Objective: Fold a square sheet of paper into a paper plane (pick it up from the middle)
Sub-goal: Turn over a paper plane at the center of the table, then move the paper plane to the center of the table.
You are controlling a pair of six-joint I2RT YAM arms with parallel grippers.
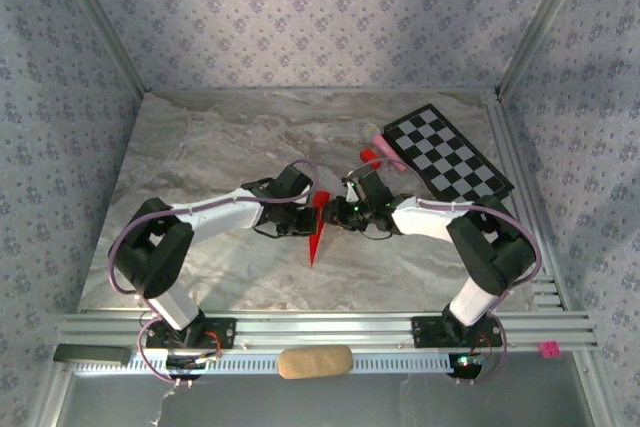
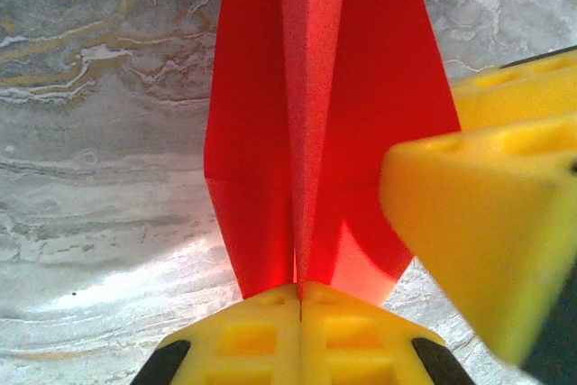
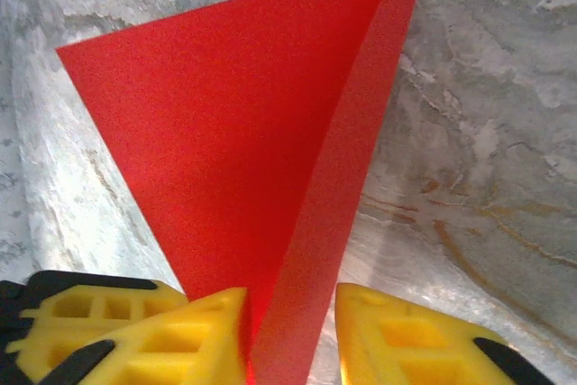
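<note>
The square sheet of paper stands folded into a narrow pointed red paper plane, held on edge above the marble table, tip toward the near edge. My left gripper is shut on its centre crease, and the two wings spread away from the closed fingertips. My right gripper is at the plane's other side, jaws apart. A folded flap passes between them, against the left finger and clear of the right finger. Its yellow fingers appear in the left wrist view.
A black-and-white checkered mat lies at the back right. A small red block and a pink object sit at its left corner. A tan oblong rests on the front rail. Metal frame posts and patterned walls enclose the table.
</note>
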